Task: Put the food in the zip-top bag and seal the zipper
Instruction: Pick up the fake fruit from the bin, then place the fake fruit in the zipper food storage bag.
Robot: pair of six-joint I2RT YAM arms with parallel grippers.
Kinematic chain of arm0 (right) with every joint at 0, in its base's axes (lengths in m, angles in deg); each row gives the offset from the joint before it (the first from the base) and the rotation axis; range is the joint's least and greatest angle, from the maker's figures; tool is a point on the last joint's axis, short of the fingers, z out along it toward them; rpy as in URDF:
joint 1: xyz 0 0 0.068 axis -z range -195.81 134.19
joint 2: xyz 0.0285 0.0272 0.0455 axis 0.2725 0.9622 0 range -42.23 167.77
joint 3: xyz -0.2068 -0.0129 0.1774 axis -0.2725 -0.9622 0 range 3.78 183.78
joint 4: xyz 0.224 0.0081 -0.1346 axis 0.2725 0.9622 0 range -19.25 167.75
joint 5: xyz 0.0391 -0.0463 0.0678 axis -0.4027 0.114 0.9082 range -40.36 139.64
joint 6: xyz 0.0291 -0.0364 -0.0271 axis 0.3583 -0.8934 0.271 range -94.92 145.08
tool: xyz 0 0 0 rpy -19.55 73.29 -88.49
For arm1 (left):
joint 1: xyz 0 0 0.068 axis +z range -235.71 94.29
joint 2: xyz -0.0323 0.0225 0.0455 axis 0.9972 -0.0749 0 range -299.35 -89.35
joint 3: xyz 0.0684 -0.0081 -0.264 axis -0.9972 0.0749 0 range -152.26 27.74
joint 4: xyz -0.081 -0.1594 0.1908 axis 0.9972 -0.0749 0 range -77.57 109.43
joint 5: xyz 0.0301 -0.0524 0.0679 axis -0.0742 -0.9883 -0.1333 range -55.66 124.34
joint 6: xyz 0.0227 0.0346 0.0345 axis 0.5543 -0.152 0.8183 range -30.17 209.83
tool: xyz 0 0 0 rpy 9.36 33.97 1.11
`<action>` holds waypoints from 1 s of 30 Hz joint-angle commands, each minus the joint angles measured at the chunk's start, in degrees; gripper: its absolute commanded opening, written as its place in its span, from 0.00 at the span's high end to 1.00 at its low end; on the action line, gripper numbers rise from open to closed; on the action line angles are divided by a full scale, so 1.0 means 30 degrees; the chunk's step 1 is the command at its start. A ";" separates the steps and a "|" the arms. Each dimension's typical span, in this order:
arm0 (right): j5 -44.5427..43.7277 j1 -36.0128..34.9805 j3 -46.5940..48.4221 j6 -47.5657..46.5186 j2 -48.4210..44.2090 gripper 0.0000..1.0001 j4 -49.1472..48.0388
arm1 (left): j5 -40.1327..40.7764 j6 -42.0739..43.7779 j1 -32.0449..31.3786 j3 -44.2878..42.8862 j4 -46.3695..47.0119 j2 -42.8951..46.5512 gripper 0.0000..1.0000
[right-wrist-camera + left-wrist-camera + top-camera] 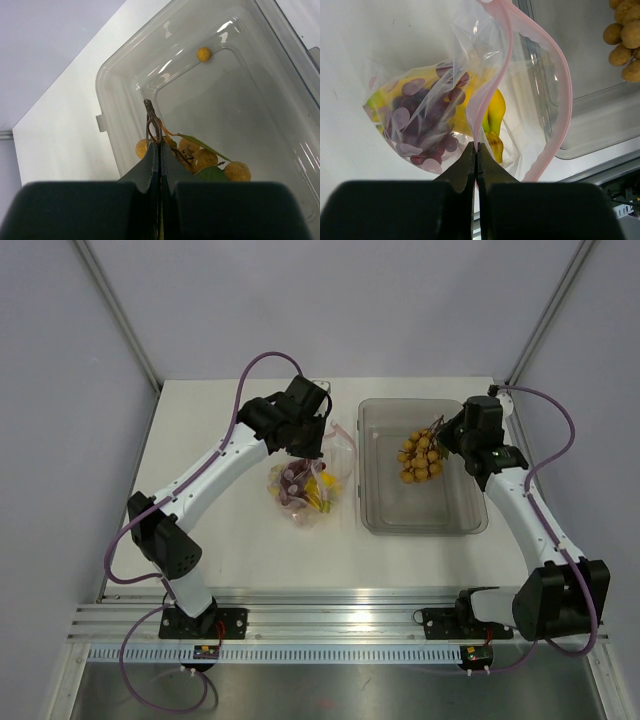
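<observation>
Left gripper fingers are fully closed, pinching one lip of the zip-top bag at the zipper. The pink-red strip runs from the fingertips up and around the bag mouth, and its two sides stand apart, so the mouth is open. Inside the bag, the grapes lie on the left and the bananas just beside them on the right. The bag sits on the table, just left of the tray.

Right gripper fingers are closed on the brown stem of the fruit cluster, with the stem tip protruding past the fingertips. The cluster is positioned within the tray's outline, toward its far end. It is lifted clear of the tray floor. One loose fruit lies apart from the cluster on the tray floor.
</observation>
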 commanded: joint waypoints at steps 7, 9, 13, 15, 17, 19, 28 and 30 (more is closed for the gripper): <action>0.1366 -0.1228 0.3339 -0.1923 -0.3145 1.00 0.1148 | -0.0208 0.0042 -0.0030 -0.0215 0.0794 0.0877 1.00; 0.1367 -0.1756 0.3869 -0.1894 -0.3204 1.00 0.1236 | -0.0207 0.0042 -0.0030 -0.0216 0.0706 0.0935 1.00; 0.1193 -0.3454 0.5185 -0.1719 -0.2650 1.00 0.0916 | -0.0236 0.0071 -0.0030 -0.0245 0.0647 0.0935 1.00; 0.1279 -0.4246 0.5511 -0.1543 -0.2356 1.00 0.0681 | -0.0265 0.0071 -0.0030 -0.0216 0.0589 0.0935 1.00; 0.1280 -0.4745 0.5979 -0.1339 -0.1829 1.00 0.0301 | -0.0266 0.0071 -0.0030 -0.0187 0.0618 0.0994 1.00; 0.1105 -0.5624 0.6504 -0.1279 -0.1273 1.00 0.0036 | -0.0266 0.0071 -0.0030 -0.0216 0.0589 0.0994 1.00; 0.0635 -0.7880 0.8265 -0.1074 0.0720 1.00 -0.0550 | -0.0149 0.0071 -0.0030 -0.0187 0.0413 0.1111 1.00; 0.0547 -0.8115 0.8237 -0.0957 0.1012 1.00 -0.0754 | -0.0148 0.0129 -0.0030 -0.0187 0.0413 0.1198 1.00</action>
